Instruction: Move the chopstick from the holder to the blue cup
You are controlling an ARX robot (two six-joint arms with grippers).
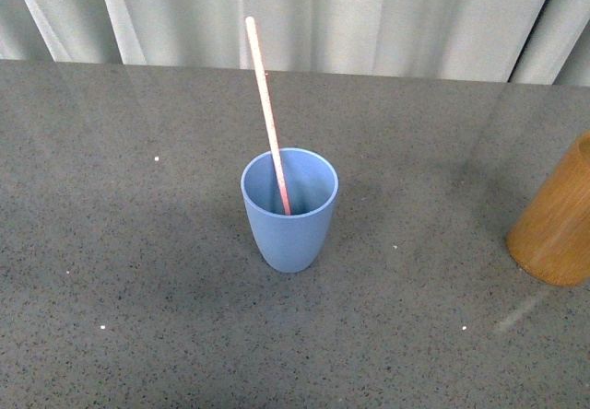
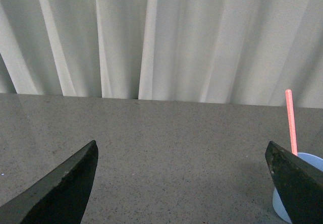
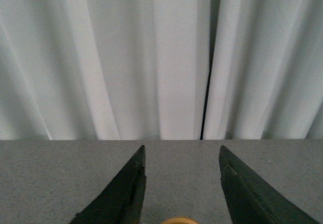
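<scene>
The light blue cup [image 1: 289,208] stands upright in the middle of the grey table. One pinkish-red chopstick [image 1: 266,110] stands in it, leaning toward the far left. The orange-brown holder [image 1: 557,223] stands at the right edge of the front view, partly cut off. Neither arm shows in the front view. My left gripper [image 2: 181,151] is open and empty, with the cup [image 2: 298,188] and chopstick [image 2: 290,120] beside one finger. My right gripper [image 3: 181,156] is open and empty, with the holder's rim [image 3: 175,220] just below the jaws.
A pale pleated curtain [image 1: 304,13] hangs behind the table's far edge. The speckled grey tabletop [image 1: 138,271] stretches round the cup and holder.
</scene>
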